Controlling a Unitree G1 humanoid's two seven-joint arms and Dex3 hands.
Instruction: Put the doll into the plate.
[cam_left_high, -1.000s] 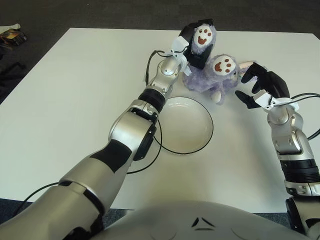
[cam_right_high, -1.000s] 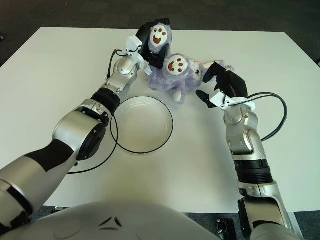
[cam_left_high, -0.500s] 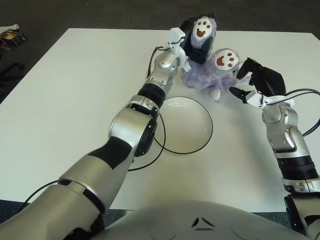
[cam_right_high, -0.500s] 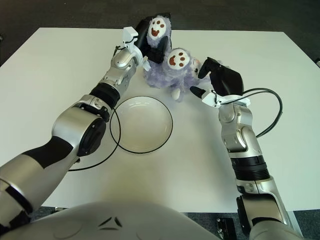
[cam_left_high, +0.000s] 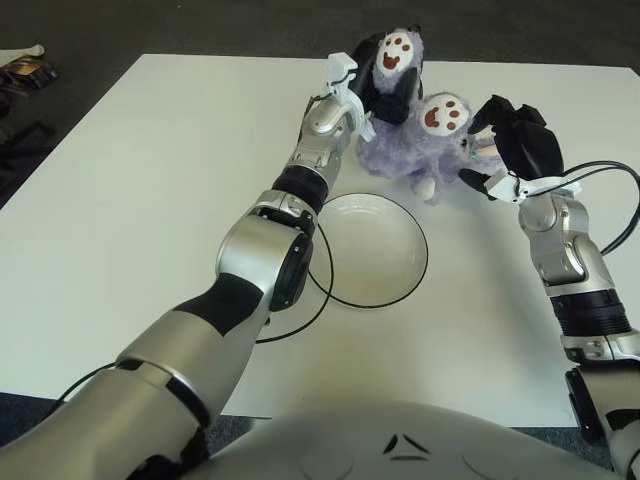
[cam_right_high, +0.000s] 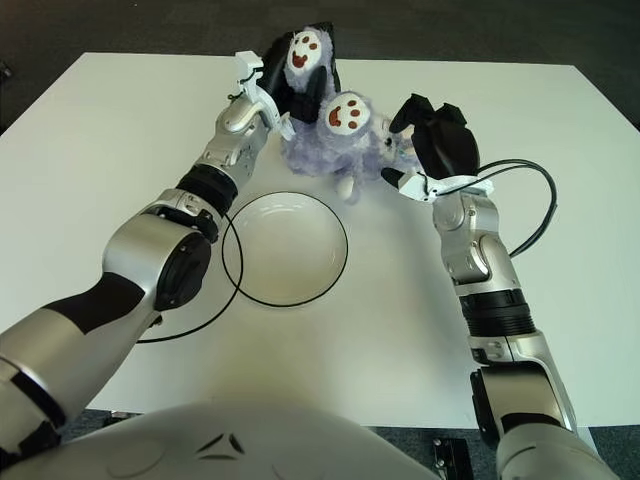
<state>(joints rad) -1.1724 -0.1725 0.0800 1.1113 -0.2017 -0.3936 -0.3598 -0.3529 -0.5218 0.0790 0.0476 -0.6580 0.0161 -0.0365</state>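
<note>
A purple plush doll (cam_left_high: 400, 152) with white, brown-padded paws lies at the far middle of the white table (cam_left_high: 150, 200), just behind the plate. My left hand (cam_left_high: 383, 85) is shut on one of its legs, holding that paw (cam_left_high: 396, 50) raised. My right hand (cam_left_high: 498, 140) is against the doll's right end, with black fingers above and thumb below it, still spread. The white plate (cam_left_high: 375, 255) sits nearer me, below the doll, with nothing in it.
A thin black cable (cam_left_high: 300, 325) loops on the table around the plate's left and front. Another cable (cam_left_high: 628, 205) arcs from my right wrist. The table's far edge lies just behind the doll; dark floor with small clutter (cam_left_high: 20, 70) beyond.
My left hand has kept the doll's leg raised. My right hand has moved in from the right, reaching the doll's right end.
</note>
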